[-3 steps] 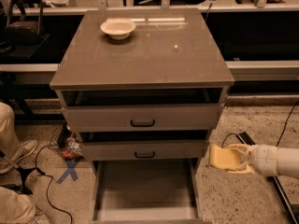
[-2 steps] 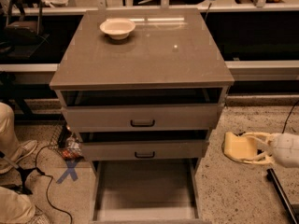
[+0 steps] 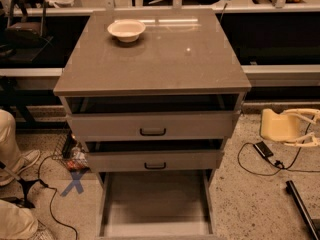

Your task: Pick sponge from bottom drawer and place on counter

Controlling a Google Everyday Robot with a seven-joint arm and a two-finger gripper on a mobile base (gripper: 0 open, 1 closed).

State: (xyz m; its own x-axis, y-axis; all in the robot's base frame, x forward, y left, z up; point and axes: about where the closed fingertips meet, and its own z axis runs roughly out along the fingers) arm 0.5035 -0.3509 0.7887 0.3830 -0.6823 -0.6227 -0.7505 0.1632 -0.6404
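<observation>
– Where is the gripper (image 3: 290,129)? I only see a bit of it.

– Far right, well clear of the cabinet, about level with the upper drawers. Only its two pale fingers (image 3: 305,115) show. The arm behind them is cut off at the edge of view.

– Has it got anything?

– Yes, the sponge (image 3: 273,125). One finger lies along the top, the other along the bottom, closed in on it. The sponge hangs above the speckled floor, touching neither the cabinet nor the counter (image 3: 165,64).

– And the bottom drawer (image 3: 155,204)?

– Pulled right out, with a bare grey floor. Its front end runs off the bottom of the view, so I can't see that part.

– The other drawers?

– Both are open a crack, and it's too dark inside to make anything out.

– What's on the counter?

– A cream bowl (image 3: 126,30) near the back left corner. It looks empty from here.

– Anyone nearby?

– Someone on the left, but only two trouser legs and two shoes (image 3: 17,161) show.
</observation>
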